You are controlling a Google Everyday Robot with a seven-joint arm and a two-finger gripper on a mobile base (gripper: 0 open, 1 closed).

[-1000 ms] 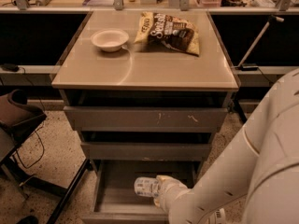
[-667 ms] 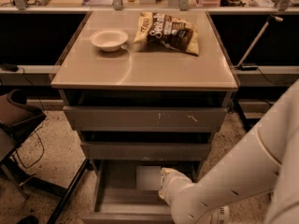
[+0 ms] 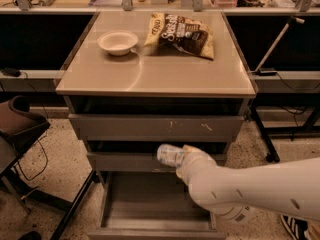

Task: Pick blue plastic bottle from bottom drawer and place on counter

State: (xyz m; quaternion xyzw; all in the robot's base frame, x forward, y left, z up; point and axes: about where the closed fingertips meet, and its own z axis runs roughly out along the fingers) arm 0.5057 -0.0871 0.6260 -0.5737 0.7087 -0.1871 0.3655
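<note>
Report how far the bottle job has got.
Done: the blue plastic bottle is out of the bottom drawer, lifted clear. In hand: the gripper holds it in front of the middle drawer. Left: raise it and set it on the counter.

Above my gripper (image 3: 182, 160), clamped on the blue plastic bottle (image 3: 169, 154), I see the counter (image 3: 165, 76) bearing a bowl (image 3: 118, 42) and snack bag (image 3: 182, 34).

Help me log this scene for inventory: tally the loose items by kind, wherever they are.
bowl: 1
snack bag: 1
blue plastic bottle: 1, held in the hand above the bottom drawer
Total: 3
</note>
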